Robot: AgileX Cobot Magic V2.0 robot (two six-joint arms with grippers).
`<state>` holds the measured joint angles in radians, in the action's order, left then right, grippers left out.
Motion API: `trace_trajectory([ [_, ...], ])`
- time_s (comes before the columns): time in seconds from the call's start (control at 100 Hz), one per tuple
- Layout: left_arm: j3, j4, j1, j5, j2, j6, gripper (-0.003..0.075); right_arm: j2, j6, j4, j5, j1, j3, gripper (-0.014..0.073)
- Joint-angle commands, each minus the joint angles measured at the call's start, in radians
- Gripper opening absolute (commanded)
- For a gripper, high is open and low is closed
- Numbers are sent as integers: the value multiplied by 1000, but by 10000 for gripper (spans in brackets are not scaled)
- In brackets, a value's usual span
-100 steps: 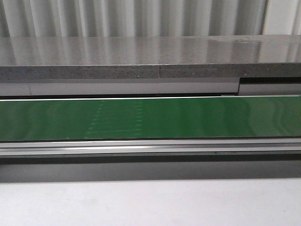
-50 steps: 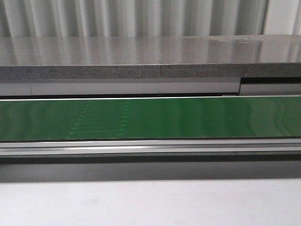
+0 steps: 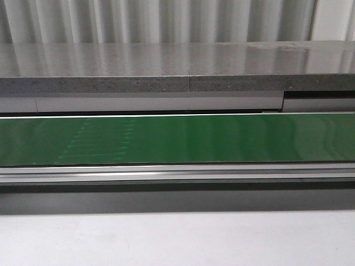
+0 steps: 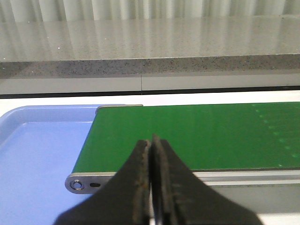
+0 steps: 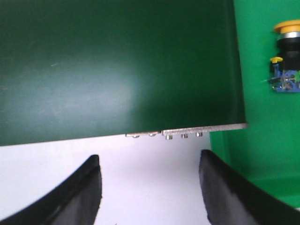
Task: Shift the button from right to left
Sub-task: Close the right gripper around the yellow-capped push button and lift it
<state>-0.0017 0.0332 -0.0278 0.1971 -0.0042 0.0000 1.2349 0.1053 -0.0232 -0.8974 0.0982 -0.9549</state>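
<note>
The button (image 5: pixel 284 57), with a yellow cap, black collar and blue-and-clear block, lies on a bright green surface (image 5: pixel 262 140) at the edge of the right wrist view. My right gripper (image 5: pixel 149 161) is open and empty over the white table, beside the end of the dark green belt (image 5: pixel 117 65) and apart from the button. My left gripper (image 4: pixel 151 143) is shut and empty in front of the belt's other end (image 4: pixel 187 136). Neither gripper nor the button shows in the front view.
A blue tray (image 4: pixel 37 164) lies beside the belt's end in the left wrist view. The green conveyor belt (image 3: pixel 177 138) runs across the front view, with a grey stone ledge (image 3: pixel 177 75) behind it and the white table (image 3: pixel 177 238) in front.
Faint dotted marks on the belt have shifted to the left in the front view. Nothing else has moved there.
</note>
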Motion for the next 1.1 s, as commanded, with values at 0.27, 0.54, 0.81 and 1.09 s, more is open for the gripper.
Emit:
trace_trajectory([
  [0.27, 25, -2, 2, -76, -37, -8, -20, 161, 0, -2, 27, 193, -152, 486],
  [0.54, 25, -2, 2, -76, -37, -8, -20, 250, 0, -2, 44, 359, -205, 486],
  [0.81, 25, -2, 2, -76, -37, -8, -20, 362, -2, -1, 61, 460, -219, 486],
  [1.09, 25, -2, 2, -76, -37, -8, -20, 509, -64, 3, 79, 462, -245, 486],
])
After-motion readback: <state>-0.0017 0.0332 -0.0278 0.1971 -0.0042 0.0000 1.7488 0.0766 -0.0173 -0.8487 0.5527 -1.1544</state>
